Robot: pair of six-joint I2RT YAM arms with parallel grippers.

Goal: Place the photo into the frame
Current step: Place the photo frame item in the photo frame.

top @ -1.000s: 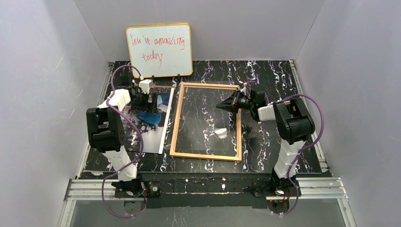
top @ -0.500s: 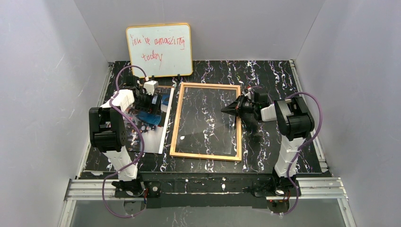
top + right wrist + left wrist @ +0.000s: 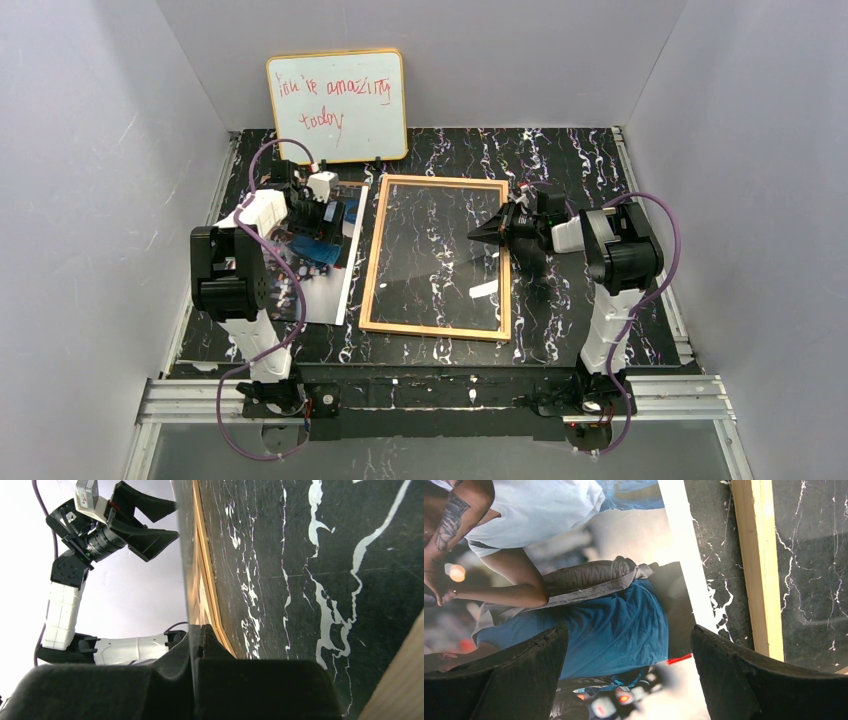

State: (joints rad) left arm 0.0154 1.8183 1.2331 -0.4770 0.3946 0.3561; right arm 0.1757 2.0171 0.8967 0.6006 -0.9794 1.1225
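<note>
— What was the setting?
— A black marbled tabletop (image 3: 580, 160) boxed in by plain grey walls (image 3: 90, 150). A whiteboard (image 3: 337, 105) with red handwriting leaned at the back.
— Where was the photo?
— The photo (image 3: 320, 290) lay flat and face up on the left of the tabletop. It was just beside the frame (image 3: 435, 331) but outside it, with a strip of marble between them. The frame lay flat in the middle.
— And the left gripper?
— The left gripper (image 3: 629, 645) hung over the photo's far part, fingers spread wide with nothing between them. I could not tell whether it touched the print.
— The right one?
— The right gripper (image 3: 478, 232) sat at the frame's right rail. Its fingers were pressed together on the thin edge of the clear pane (image 3: 182, 555), which its own camera saw edge-on
</note>
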